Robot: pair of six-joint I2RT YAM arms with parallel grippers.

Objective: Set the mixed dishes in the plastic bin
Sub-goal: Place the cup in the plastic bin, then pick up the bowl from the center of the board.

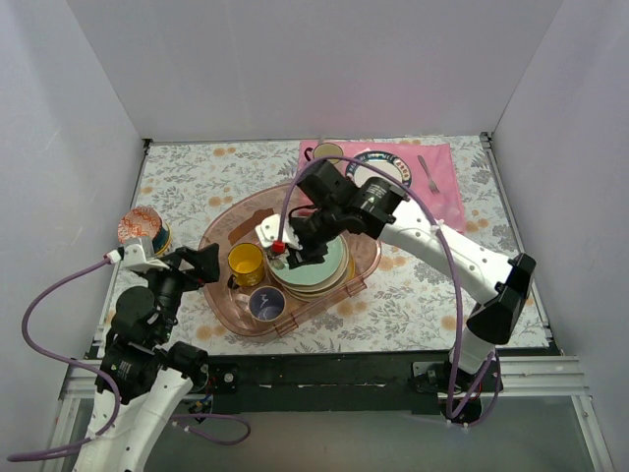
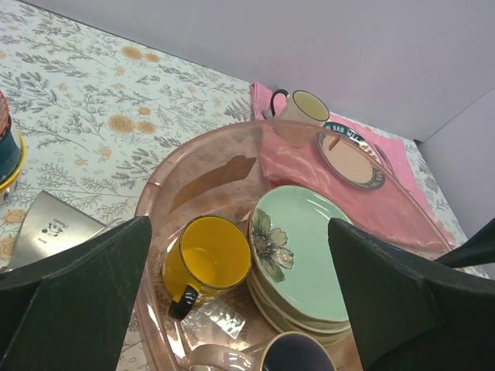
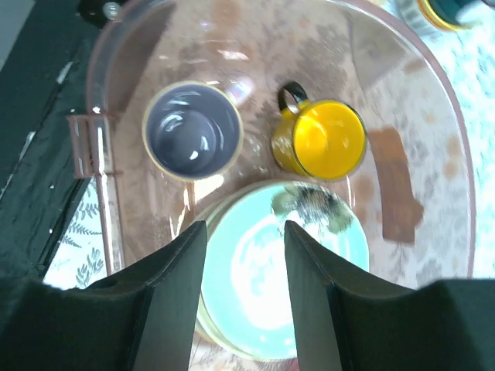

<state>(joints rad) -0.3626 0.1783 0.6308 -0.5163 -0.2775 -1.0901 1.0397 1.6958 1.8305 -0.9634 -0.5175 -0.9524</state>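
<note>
Top external, R arm over bin, jaws half-spread, prob. empty, L jaws wide.

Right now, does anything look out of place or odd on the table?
Yes: the patterned bowl stands on the table left of the bin, outside it, while the yellow mug, grey mug and plates are inside. Nothing looks spilled or broken.

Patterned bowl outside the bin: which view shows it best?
Top external: the patterned bowl shows almost whole, left of the plastic bin. Left wrist catches only its edge; right wrist only a cropped sliver at the top corner.
</note>
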